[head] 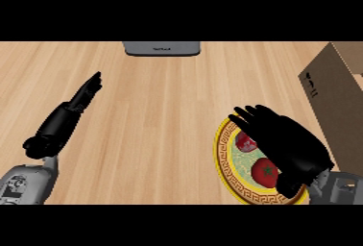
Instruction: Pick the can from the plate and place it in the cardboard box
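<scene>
- A light wooden desk (177, 120) fills the view, its grain running top to bottom.
- A brown cardboard box (337, 101) stands at the right edge, partly cut off by the frame.
- A round plate (228, 166) with a yellow patterned rim and pale green centre lies at lower right, just beside the box.
- The right hand (287, 139) hangs over the plate, fingers spread and pointing up-left, covering much of it.
- The left hand (86, 91) rests over the desk at the left, fingers straight and pressed together, holding nothing.
- A grey device (162, 48) sits at the top edge.
- The can (264, 170), red and white, lies on the plate, partly hidden under the right hand; whether the hand touches it cannot be told.
</scene>
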Motion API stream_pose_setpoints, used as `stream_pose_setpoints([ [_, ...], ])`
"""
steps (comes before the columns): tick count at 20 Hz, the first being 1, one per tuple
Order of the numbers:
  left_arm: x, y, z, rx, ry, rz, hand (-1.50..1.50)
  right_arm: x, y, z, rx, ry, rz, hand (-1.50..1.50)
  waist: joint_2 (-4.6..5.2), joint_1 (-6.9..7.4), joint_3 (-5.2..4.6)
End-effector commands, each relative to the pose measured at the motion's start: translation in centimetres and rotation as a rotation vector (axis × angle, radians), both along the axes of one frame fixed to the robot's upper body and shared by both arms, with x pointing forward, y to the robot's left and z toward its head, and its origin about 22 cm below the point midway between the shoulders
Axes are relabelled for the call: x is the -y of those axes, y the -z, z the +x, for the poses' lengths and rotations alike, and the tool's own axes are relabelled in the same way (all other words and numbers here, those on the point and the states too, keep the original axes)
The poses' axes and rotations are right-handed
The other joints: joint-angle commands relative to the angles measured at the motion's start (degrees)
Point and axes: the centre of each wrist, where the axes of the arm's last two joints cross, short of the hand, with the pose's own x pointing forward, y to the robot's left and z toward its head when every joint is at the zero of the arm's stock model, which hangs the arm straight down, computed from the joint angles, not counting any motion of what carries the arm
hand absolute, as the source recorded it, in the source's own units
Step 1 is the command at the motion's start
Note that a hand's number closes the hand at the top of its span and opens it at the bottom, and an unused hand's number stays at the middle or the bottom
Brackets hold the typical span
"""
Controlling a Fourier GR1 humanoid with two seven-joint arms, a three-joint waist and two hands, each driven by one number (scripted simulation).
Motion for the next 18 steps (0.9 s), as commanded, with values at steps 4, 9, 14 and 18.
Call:
stream_pose_setpoints([
  [4, 1.6, 0.8, -0.1, -0.001, 0.016, 0.006, 0.0, -0.1, 1.3, 2.3, 0.002, 0.021, -0.059, -1.5, 0.03, 0.12, 0.01],
  [9, 1.3, -0.8, -0.2, 0.006, -0.011, 0.005, 0.0, 0.5, 3.5, 1.8, -0.025, 0.009, -0.006, -1.5, -0.02, -0.04, 0.02],
  [14, 1.7, -2.0, -0.2, 0.004, 0.013, 0.004, 0.0, -0.8, 4.7, 2.8, -0.063, 0.011, -0.004, -1.5, -0.01, -0.01, 0.02],
  [18, -2.1, -0.9, -1.2, 0.002, 0.009, -0.005, 0.0, 1.2, 6.2, 2.6, -0.012, 0.048, -0.06, -1.5, -0.01, 0.15, 0.01],
])
